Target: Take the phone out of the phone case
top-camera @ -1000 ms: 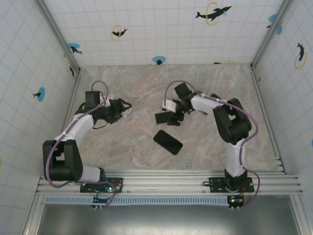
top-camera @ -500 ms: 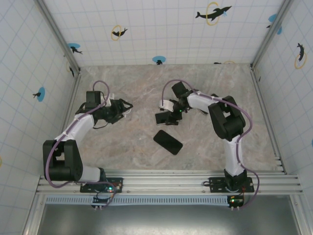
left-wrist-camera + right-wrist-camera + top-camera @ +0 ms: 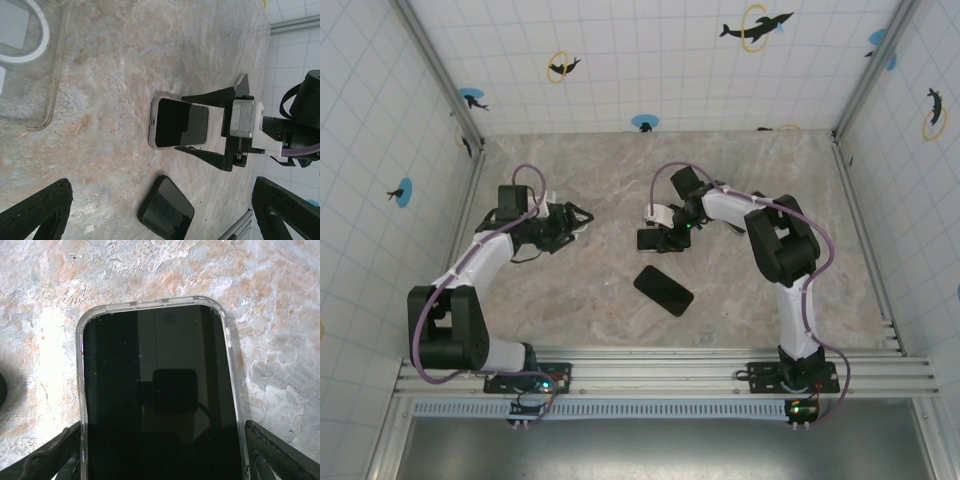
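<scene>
A phone in a clear case (image 3: 650,239) lies screen-up at the middle of the table. In the right wrist view the clear case's rim (image 3: 80,390) frames the dark screen (image 3: 157,390). My right gripper (image 3: 662,237) has closed on the near end of the phone, one finger (image 3: 47,455) on each side against the case edges. From the left wrist view the cased phone (image 3: 180,122) sits between those black fingers (image 3: 210,95). My left gripper (image 3: 577,218) is open and holds nothing, its fingertips (image 3: 37,210) spread wide.
A bare black phone (image 3: 663,290) lies flat in front of the cased one, also in the left wrist view as a black phone (image 3: 166,214). An empty clear case with a white ring (image 3: 25,60) rests by my left gripper. Tiled walls surround the table.
My right gripper has slid a little to the left, further over the cased phone. The left arm has hardly moved.
</scene>
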Robot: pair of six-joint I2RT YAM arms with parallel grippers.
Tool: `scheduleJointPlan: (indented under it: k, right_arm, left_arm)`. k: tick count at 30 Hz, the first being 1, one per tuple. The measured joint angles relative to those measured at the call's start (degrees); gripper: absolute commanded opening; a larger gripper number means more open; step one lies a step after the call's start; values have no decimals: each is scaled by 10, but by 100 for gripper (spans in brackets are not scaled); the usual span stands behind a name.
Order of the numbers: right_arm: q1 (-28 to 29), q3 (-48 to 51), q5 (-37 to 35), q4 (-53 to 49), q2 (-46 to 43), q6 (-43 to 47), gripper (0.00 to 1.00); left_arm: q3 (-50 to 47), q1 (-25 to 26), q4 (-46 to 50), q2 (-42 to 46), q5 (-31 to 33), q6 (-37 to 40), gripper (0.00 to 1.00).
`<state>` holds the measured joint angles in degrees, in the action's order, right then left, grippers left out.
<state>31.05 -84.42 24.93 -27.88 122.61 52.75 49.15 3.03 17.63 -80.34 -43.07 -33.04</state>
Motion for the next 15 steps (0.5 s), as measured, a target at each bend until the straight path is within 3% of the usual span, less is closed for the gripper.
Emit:
scheduleJointPlan:
  k: [15]
  right_arm:
    - [3,32,3,22,-28,-38,47]
  left_arm:
    - [1,8,-1,-13,-1,0,93]
